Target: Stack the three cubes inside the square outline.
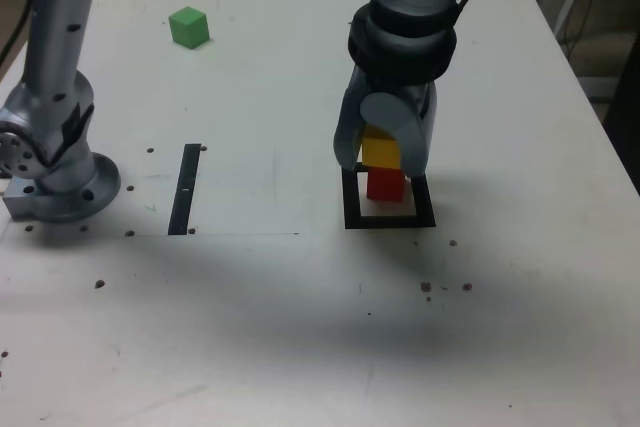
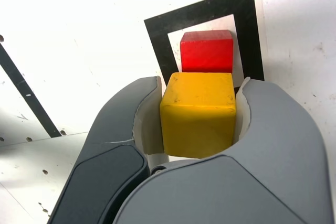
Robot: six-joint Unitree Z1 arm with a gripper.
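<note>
Two flat opposite faces is where the gripper (image 2: 198, 113) clamps the yellow cube (image 2: 198, 115), which looks light and rigid, over the red cube (image 2: 207, 51).

Yellow cube (image 2: 197, 114): smooth, slight sheen, faint scuffs on its faces. Red cube (image 2: 207, 51): matt, solid colour. Gripper (image 2: 198, 119): smooth grey moulded shells that look plastic, pale inner pads (image 2: 149, 124). Table (image 1: 300, 327): matt white, speckled with dark marks. Square outline (image 2: 207, 11): flat matt black border. Arm base (image 1: 60, 182): dull metallic grey.
</note>
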